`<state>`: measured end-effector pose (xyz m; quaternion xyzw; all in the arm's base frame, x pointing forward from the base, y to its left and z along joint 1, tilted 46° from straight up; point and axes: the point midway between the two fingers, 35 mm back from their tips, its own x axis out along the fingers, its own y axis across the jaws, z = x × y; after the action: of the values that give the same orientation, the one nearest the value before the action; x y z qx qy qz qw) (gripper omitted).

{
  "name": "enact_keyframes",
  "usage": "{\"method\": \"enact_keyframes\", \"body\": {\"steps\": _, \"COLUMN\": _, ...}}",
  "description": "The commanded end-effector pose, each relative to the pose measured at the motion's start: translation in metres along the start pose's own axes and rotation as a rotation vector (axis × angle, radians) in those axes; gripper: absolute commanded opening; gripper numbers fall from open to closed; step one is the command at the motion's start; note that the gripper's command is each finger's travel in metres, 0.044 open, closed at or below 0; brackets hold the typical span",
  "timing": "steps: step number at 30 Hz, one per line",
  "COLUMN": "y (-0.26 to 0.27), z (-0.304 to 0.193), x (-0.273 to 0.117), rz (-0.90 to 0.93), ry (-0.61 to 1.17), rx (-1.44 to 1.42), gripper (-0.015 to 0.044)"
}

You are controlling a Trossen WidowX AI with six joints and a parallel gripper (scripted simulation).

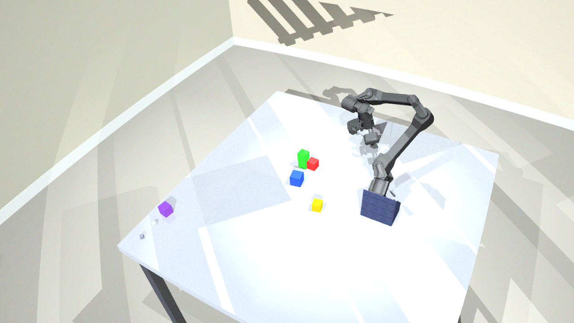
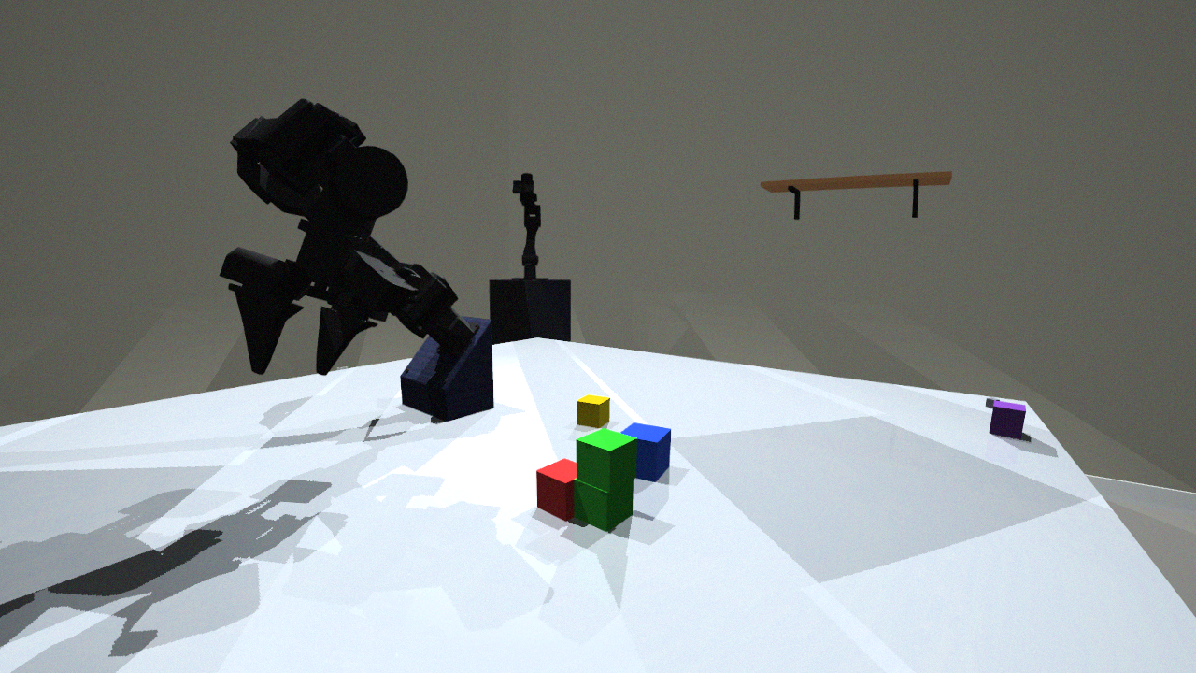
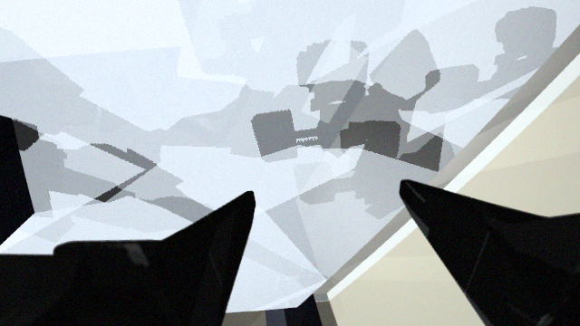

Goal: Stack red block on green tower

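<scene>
The red block [image 2: 557,488] is a small plain cube on the tabletop [image 2: 836,536], touching the two-block green tower [image 2: 605,479]. A blue block [image 2: 648,449] sits just beside the tower, a yellow block [image 2: 591,409] near it. The pincer [image 2: 292,368] hangs wide open and empty, well apart from the tower.

The arm [image 1: 401,136] rises from its base [image 1: 379,207], bends sharply at the elbow, and extends its forearm level to the wrist. From the wrist the gripper [image 2: 294,368] points downward, suspended in the air. Its two tapered fingers stand spread to nearly full width. Nothing lies between them; the gap below the gripper is unobstructed.
</scene>
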<state>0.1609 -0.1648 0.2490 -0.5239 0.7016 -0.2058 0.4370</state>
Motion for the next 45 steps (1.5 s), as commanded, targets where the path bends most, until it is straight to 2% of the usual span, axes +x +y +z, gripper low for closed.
{"method": "enact_keyframes", "body": {"steps": 1, "y": -0.008, "z": 0.023, "x": -0.004, "rz": 0.019, "ry": -0.046, "rx": 0.071, "gripper": 0.044}}
{"method": "enact_keyframes", "body": {"steps": 16, "y": -0.014, "z": 0.135, "x": -0.026, "rz": 0.151, "ry": -0.168, "rx": 0.353, "gripper": 0.044}}
{"method": "enact_keyframes", "body": {"steps": 31, "y": 0.02, "z": 0.244, "x": -0.055, "rz": 0.313, "ry": -0.199, "rx": 0.602, "gripper": 0.044}}
{"method": "enact_keyframes", "body": {"steps": 39, "y": 0.023, "z": 0.248, "x": -0.056, "rz": 0.319, "ry": -0.198, "rx": 0.611, "gripper": 0.044}}
{"method": "enact_keyframes", "body": {"steps": 45, "y": 0.026, "z": 0.254, "x": -0.041, "rz": 0.32, "ry": -0.198, "rx": 0.611, "gripper": 0.044}}
